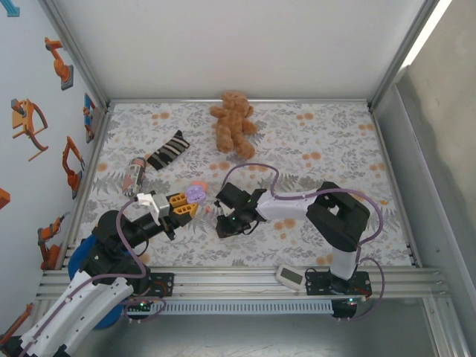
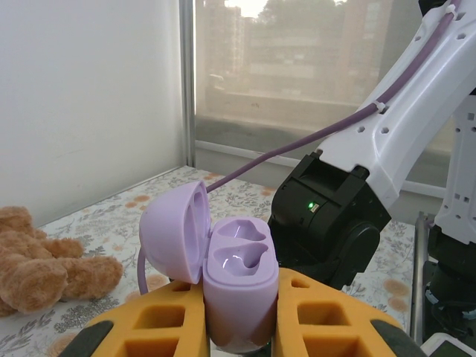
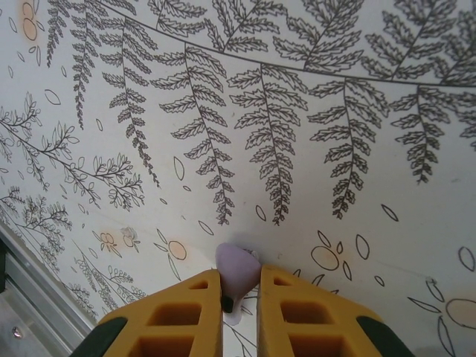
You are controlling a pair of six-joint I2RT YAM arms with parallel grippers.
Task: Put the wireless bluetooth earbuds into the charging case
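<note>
Pinching a lilac bean-shaped plastic earbud (image 3: 236,269) at their tips, the yellow fingers (image 3: 178,316) of the right gripper (image 3: 239,301) stand nearly closed, with a narrow gap between them. The earbud is low over the fern-print mat (image 3: 297,111); contact cannot be told. Left gripper (image 2: 239,327): fingers (image 2: 160,320) clamped on the lower half of a lilac rounded plastic charging case (image 2: 239,279). The case is upright, its lid swung open on the side of the brown plush teddy bear (image 1: 233,123), and both sockets are bare. Both grippers are on the arm-base side of the bear, close together. A black-and-white striped sock (image 1: 168,150) lies left of the bear.
</note>
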